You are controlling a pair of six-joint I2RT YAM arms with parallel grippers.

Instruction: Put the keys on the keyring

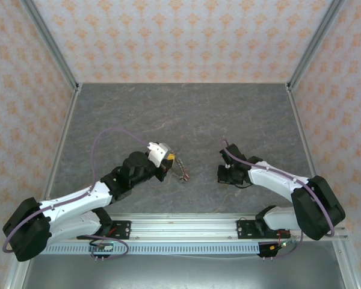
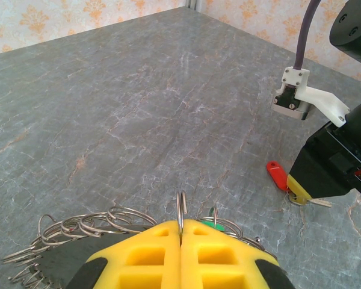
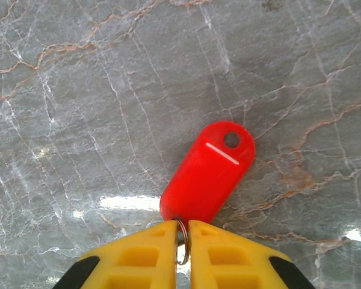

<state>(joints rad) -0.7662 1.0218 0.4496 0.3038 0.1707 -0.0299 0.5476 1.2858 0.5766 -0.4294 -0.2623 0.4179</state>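
Grey stone surface (image 1: 186,114) under it all. Left fingers (image 2: 150,256) are pinched tight on the keyring (image 2: 90,226), a bunch of thin wire loops hanging near the middle. Right fingers (image 3: 145,256) are about to pinch the little loop of a red key (image 3: 207,171) lying flat further right.

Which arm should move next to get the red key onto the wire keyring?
Right. The right hand is about to shut on the small ring of the red plastic-headed key, free to carry it. The left hand is shut on an upright loop of the grey wire keyring, so it likely just holds.
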